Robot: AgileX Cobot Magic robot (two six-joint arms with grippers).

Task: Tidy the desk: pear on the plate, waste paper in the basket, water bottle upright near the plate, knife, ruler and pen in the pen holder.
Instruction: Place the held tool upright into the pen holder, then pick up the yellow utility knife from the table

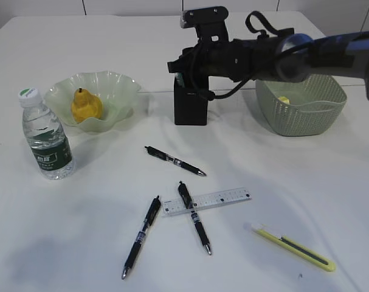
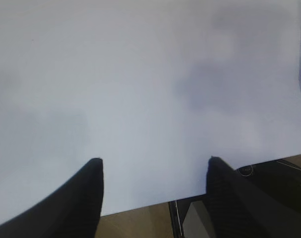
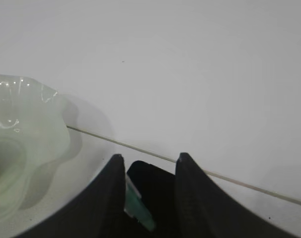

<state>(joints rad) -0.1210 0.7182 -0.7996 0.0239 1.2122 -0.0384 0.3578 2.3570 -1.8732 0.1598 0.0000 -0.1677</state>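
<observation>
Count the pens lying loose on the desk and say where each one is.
3. One pen lies in front of the pen holder. One lies across the ruler. One lies just left of the ruler. Others may be hidden inside the holder.

The right tool (image 1: pixel 185 76) hides the pen holder (image 1: pixel 190 109) top. The basket (image 1: pixel 306 115) wall conceals most of the paper (image 1: pixel 284 100). The pear covers part of the plate (image 3: pixel 21 163).
</observation>
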